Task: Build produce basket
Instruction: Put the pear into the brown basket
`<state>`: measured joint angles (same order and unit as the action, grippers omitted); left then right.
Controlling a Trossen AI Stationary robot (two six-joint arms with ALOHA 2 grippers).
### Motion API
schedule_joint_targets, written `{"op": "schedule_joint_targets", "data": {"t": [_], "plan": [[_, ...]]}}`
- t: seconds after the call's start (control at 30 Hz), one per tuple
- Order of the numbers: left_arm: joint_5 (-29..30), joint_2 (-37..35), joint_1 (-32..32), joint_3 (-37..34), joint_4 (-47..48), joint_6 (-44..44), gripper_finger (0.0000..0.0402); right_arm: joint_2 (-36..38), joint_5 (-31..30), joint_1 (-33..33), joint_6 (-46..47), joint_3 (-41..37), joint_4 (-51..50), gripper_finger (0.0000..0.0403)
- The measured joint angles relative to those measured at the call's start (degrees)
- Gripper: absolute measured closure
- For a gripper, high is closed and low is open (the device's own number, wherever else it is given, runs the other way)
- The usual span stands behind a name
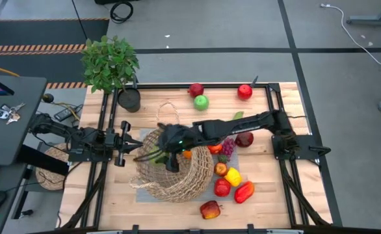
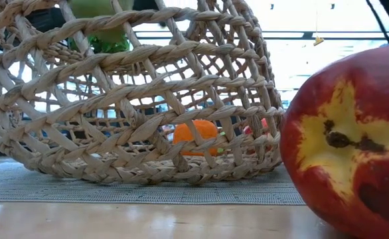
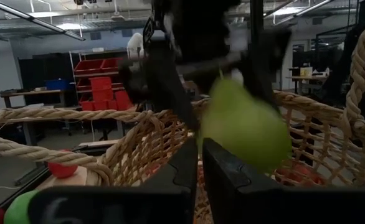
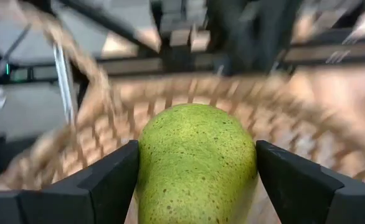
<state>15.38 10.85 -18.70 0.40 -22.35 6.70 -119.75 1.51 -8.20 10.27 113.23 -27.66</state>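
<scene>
Basket point(image 1: 171, 174) sits near table centre, toward 6 o'clock on the wooden table point(image 1: 99, 195), resting on a grey mat point(image 2: 148, 191). Right gripper point(image 4: 195, 168) reaches in from 3 o'clock and hangs over the basket's 12 o'clock rim, fingers spread wide and pressed to both sides of a green pear point(image 4: 195, 162); pear gripped, held above the basket interior. Low view shows the green fruit high up behind the weave, clear of the basket floor.

Left gripper point(image 1: 138, 153) lies at the basket's 9 o'clock rim, jaws nearly closed, a narrow gap between the two fingers in its wrist view. Whether a strand of wicker is pinched between them cannot be told.

Produce outside the basket: red apple point(image 1: 196, 89) and green apple point(image 1: 201, 102) at 12 o'clock of the basket, another red fruit point(image 1: 244, 91) toward 1 o'clock. Cluster just beside the basket at 3 o'clock: purple grapes point(image 1: 227, 147), dark red fruit point(image 1: 244, 139), yellow piece point(image 1: 233, 176), red pepper point(image 1: 244, 191). Red-yellow peach point(image 1: 210, 209) at 5 o'clock, nearest the low camera. Orange fruit point(image 2: 196, 136) visible through the weave.

Potted plant point(image 1: 111, 65) at the table's 11 o'clock corner.
</scene>
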Motion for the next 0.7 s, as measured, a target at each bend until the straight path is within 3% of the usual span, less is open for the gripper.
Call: {"op": "schedule_joint_targets", "data": {"t": [0.23,0.7], "plan": [[0.02,0.00,0.00,0.00,0.00,0.00,0.0376,-4.97,6.80,0.87,0.02,6.59,-8.72,0.0087],[0.02,0.02,0.00,0.00,0.04,0.00,0.0366,-6.00,6.71,1.65,-3.29,6.73,-18.39,0.0087]]}}
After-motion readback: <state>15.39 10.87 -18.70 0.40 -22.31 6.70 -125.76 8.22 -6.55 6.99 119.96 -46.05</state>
